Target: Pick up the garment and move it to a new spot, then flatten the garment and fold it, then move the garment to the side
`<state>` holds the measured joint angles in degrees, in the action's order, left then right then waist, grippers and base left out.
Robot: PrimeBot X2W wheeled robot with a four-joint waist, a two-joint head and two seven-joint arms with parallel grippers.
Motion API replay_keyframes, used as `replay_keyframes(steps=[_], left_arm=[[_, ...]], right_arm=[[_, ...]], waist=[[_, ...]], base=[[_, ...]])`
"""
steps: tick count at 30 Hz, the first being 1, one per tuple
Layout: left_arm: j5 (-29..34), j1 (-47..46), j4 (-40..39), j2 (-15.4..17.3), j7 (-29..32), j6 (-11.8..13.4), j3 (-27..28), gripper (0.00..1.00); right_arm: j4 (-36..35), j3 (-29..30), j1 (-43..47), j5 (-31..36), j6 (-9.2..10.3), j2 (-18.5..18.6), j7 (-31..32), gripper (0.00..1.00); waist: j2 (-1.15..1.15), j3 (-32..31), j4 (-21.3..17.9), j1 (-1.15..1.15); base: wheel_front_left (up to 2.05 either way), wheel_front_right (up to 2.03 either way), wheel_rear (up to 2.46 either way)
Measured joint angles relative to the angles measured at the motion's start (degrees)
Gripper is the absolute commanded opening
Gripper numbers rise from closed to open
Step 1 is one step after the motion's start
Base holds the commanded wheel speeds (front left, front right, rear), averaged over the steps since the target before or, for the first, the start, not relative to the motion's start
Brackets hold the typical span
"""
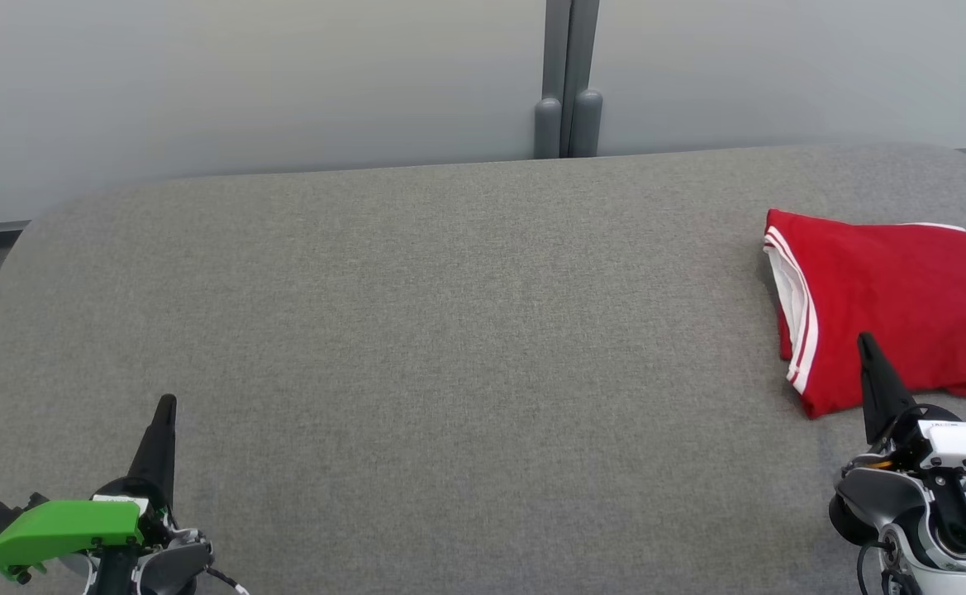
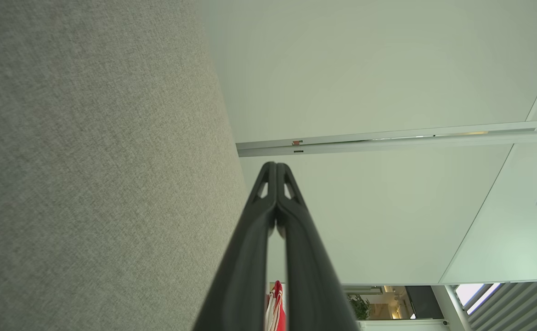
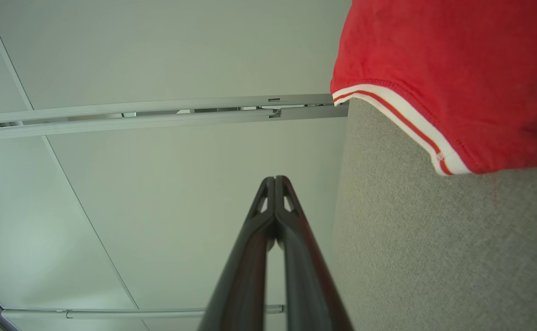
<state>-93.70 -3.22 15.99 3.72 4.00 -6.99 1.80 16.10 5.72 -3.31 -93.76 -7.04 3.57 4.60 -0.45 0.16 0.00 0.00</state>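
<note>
Folded garment [image 1: 896, 306] lies seemingly just beyond closed right gripper [image 1: 865, 340].

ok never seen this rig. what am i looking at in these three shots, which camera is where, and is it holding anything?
It is a two-armed robot at a grey padded table. The wide shot comes from its head, looking down. The left gripper sits lower left, the right gripper lower right. The other two shots come from cameras on each wrist, looking along that arm's two dark fingers. A folded red garment with white trim lies at the table's right side, also seen in the right wrist view. Both grippers are shut and empty; nothing is held.
</note>
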Motion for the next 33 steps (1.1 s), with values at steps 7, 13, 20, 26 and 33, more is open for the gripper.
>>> replay_keyframes(steps=[7,13,20,26,33], left_arm=[[0.0,0.0,0.0,0.0,0.0,0.0,0.0,0.0],[0.0,0.0,0.0,0.0,0.1,0.0,0.0,0.0],[0.0,0.0,-0.1,0.0,0.1,0.0,0.1,0.0],[0.0,0.0,-0.1,0.0,0.1,0.0,0.1,0.0],[0.0,0.0,-0.1,0.0,0.1,0.0,0.1,0.0]], right_arm=[[0.0,0.0,0.0,0.0,0.0,0.0,0.0,0.0],[0.0,0.1,0.0,0.0,0.0,0.0,0.0,0.0],[0.0,0.1,0.0,0.0,0.0,0.0,0.0,0.0],[0.0,0.1,0.0,0.0,0.0,0.0,0.0,0.0],[0.0,0.1,0.0,0.0,0.0,0.0,0.1,0.0]], waist=[[0.0,0.0,0.0,0.0],[0.0,0.0,0.0,0.0],[0.0,0.0,0.0,0.0],[0.0,0.0,0.0,0.0],[0.0,0.0,0.0,0.0]], base=[[0.0,0.0,0.0],[0.0,0.0,0.0],[0.0,0.0,0.0],[0.0,0.0,0.0],[0.0,0.0,0.0]])
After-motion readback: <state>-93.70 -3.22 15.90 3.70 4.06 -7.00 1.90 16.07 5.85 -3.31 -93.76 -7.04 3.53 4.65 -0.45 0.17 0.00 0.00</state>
